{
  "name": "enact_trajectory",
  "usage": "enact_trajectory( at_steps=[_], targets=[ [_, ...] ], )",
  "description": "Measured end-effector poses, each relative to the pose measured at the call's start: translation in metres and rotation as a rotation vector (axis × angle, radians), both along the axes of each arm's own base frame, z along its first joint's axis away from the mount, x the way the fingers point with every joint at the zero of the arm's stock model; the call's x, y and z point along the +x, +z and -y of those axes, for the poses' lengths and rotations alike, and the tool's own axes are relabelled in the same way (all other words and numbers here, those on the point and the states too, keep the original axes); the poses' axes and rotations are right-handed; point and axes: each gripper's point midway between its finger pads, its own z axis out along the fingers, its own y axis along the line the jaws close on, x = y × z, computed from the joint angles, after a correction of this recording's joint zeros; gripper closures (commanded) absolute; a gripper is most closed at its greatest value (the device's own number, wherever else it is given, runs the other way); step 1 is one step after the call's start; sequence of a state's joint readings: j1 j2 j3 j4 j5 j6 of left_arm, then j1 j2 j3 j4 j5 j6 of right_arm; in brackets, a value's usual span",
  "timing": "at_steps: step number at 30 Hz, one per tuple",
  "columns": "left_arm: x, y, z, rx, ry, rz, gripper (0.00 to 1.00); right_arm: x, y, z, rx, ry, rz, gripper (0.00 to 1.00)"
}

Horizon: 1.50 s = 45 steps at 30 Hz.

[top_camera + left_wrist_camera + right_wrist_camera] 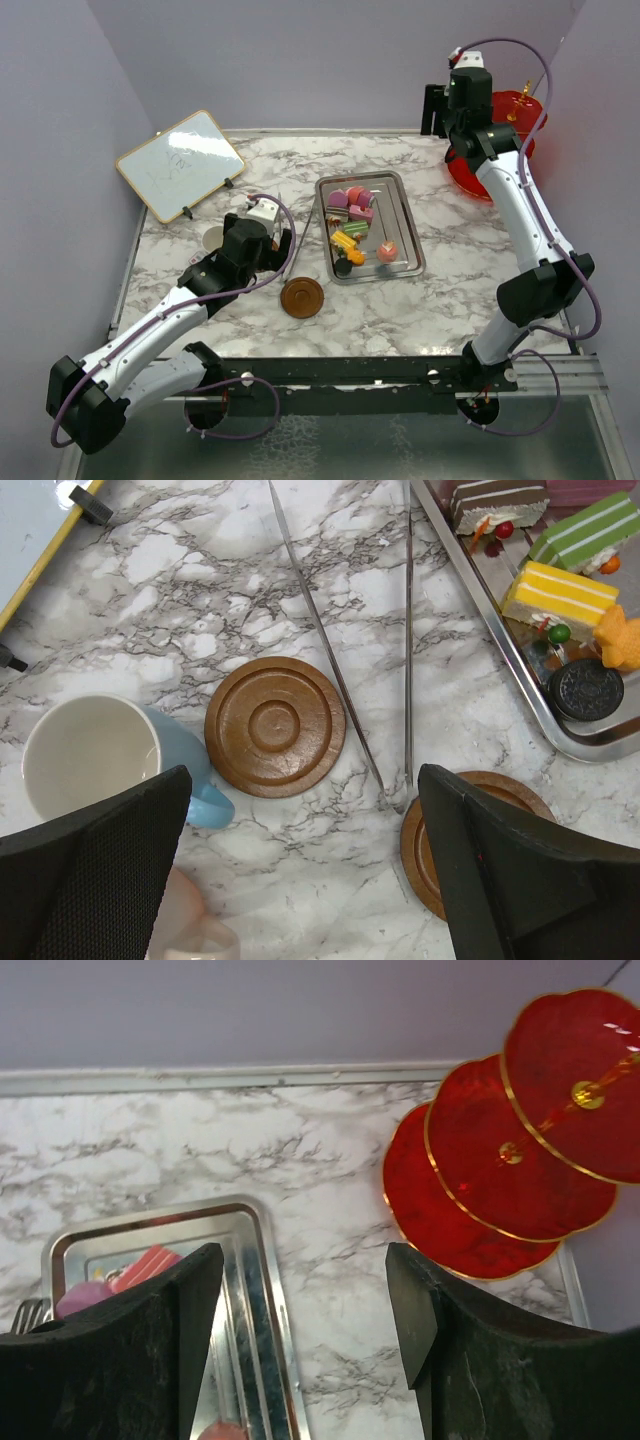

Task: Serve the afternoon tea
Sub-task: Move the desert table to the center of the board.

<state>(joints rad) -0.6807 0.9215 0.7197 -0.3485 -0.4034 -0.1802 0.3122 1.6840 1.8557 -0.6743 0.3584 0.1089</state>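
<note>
While its jaws are gaping empty, the right gripper [303, 1265] is hovering nearest the red stand [500, 1165], which is lying toward its view's upper right.

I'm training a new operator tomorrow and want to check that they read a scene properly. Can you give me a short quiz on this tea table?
1. True or false: the cakes already sit on the red stand.
2. Which tool lies on the table beside the tray? A) tongs B) spoon C) knife
3. How many saucers show in the left wrist view, and does the blue cup stand on one?
Key: 1 false, they lie in the tray. 2 A. 3 two; no, the cup stands on the table beside one.
</note>
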Motion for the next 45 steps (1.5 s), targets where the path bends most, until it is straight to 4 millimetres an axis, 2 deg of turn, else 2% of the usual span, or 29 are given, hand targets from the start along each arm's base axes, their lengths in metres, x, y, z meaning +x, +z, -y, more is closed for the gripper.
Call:
enact_trajectory(
  at_steps=[3,5,9,17,21,27,33,45],
  targets=[
    [0.007,-0.002,-0.003,-0.012,0.001,-0.013,0.01,0.007,0.020,0.027,0.003,-0.057,0.036,0.31],
    [0.009,-0.002,-0.005,-0.022,0.006,-0.018,0.01,0.011,0.025,0.040,0.002,-0.084,0.045,0.30],
    [0.013,-0.002,-0.012,-0.032,0.020,-0.021,0.01,0.017,0.021,0.069,-0.003,-0.146,0.027,0.29],
    [0.013,-0.001,-0.011,-0.041,0.013,-0.021,0.01,0.038,0.003,0.129,-0.009,-0.271,-0.013,0.26],
    [0.013,-0.001,-0.011,-0.041,0.014,-0.020,0.01,0.053,0.010,0.153,-0.005,-0.318,0.011,0.21],
    [0.013,-0.001,-0.009,-0.044,0.001,-0.024,0.01,0.076,0.028,0.179,-0.007,-0.359,0.080,0.20],
    [0.014,-0.003,-0.011,-0.033,0.001,-0.027,0.01,0.089,0.023,0.192,-0.030,-0.373,0.088,0.21],
    [0.014,-0.009,-0.009,-0.029,-0.015,-0.051,0.01,0.115,0.006,0.218,-0.043,-0.397,0.108,0.42]
  ],
)
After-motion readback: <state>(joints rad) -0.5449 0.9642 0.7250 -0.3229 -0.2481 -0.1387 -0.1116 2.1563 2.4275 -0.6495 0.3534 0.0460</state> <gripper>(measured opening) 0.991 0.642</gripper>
